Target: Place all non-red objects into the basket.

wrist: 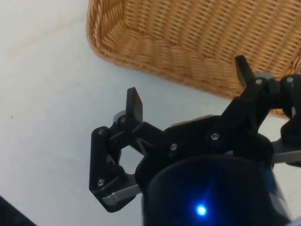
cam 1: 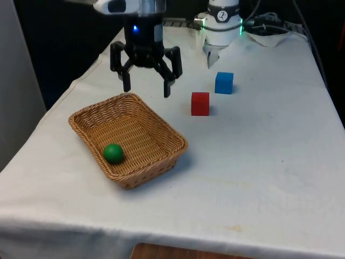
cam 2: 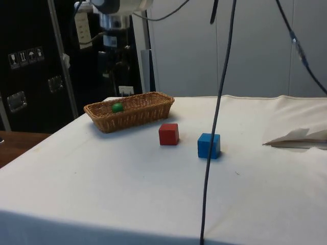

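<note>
A woven wicker basket [cam 1: 86,116] sits toward the front view's left, and a green ball [cam 1: 113,153] lies inside it. The same basket [cam 2: 153,104] and ball [cam 2: 117,107] appear in the side view. My black gripper [cam 1: 146,89] hovers open and empty above the basket's far edge. In the wrist view the gripper [wrist: 188,84] hangs over the basket's rim [wrist: 155,56], its fingers spread wide. A red cube [cam 1: 200,103] and a blue cube [cam 1: 224,82] rest on the cloth to the front view's right of the basket. The side view has the red cube [cam 2: 168,134] and blue cube [cam 2: 209,145] close together.
A crumpled white paper [cam 2: 301,138] lies near the robot's base. A black cable [cam 2: 217,122] hangs across the side view. Open white cloth [cam 1: 259,178] spreads in front of the cubes.
</note>
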Controlling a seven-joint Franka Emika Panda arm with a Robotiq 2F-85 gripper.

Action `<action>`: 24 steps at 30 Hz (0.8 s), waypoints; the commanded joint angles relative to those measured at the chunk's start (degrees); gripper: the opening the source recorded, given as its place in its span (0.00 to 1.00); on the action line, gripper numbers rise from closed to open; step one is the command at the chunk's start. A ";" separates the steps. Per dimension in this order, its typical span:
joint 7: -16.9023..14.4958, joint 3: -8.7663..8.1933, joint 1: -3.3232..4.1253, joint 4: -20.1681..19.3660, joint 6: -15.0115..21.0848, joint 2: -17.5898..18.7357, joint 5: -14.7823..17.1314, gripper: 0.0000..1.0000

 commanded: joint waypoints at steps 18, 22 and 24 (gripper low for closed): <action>1.66 -0.86 2.12 -9.85 0.92 -10.54 -4.53 1.00; 1.72 -0.80 2.52 -12.61 1.43 -13.24 -5.56 1.00; 1.72 -0.80 2.58 -13.12 1.55 -13.75 -5.79 1.00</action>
